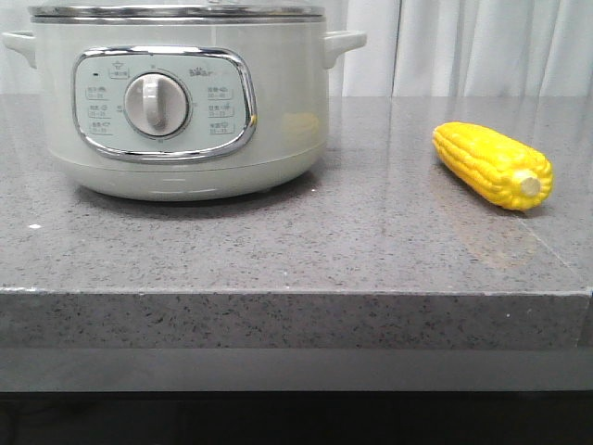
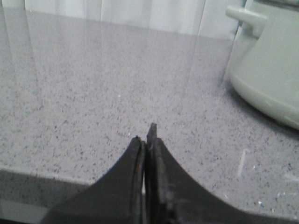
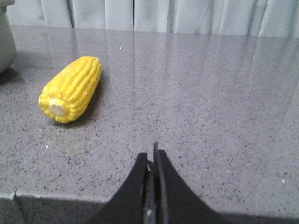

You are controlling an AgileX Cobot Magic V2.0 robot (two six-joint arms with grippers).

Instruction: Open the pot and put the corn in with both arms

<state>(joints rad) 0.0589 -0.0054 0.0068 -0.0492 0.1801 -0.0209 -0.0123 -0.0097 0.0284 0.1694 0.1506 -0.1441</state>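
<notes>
The pale grey-green pot [image 1: 185,102] stands at the back left of the grey stone table, its metal-rimmed lid [image 1: 176,13] on it and its knob [image 1: 156,104] facing me. Its side and one handle show in the left wrist view [image 2: 266,60]. The yellow corn [image 1: 491,165] lies on the table at the right, pale stub end toward the front; it also shows in the right wrist view [image 3: 71,88]. My left gripper [image 2: 145,135] is shut and empty near the table's front edge, apart from the pot. My right gripper [image 3: 152,156] is shut and empty, short of the corn. Neither gripper shows in the front view.
The grey speckled table [image 1: 296,241] ends in a front edge [image 1: 296,292] close to both grippers. White curtains [image 1: 463,46] hang behind the table. An edge of the pot shows in the right wrist view [image 3: 5,42], beyond the corn.
</notes>
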